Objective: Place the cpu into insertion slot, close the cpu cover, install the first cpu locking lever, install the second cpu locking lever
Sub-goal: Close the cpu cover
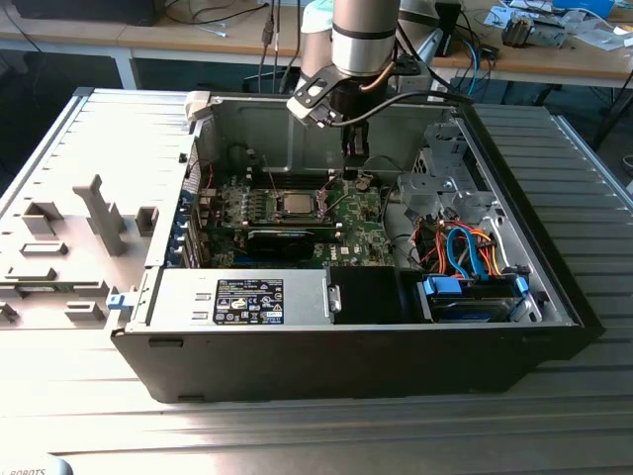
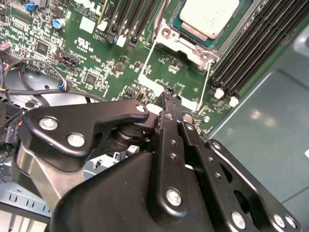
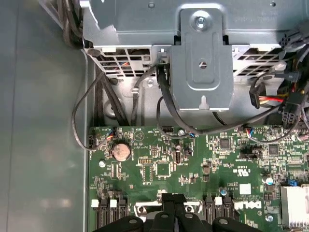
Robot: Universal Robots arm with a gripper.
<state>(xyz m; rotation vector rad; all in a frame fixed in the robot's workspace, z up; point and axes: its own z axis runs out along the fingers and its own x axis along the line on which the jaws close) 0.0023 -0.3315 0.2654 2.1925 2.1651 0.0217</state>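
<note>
My end effector hung over the green motherboard with its fingers pressed together, holding nothing. The cpu lay inside the window of the cpu cover, near those closed tips.

The cpu had a dull silver-grey top and sat on a green motherboard flecked with white markings. The memory slots were black with white clips. The end effector was glossy black. The computer case was black outside, and the counter was grey and ribbed.
</note>
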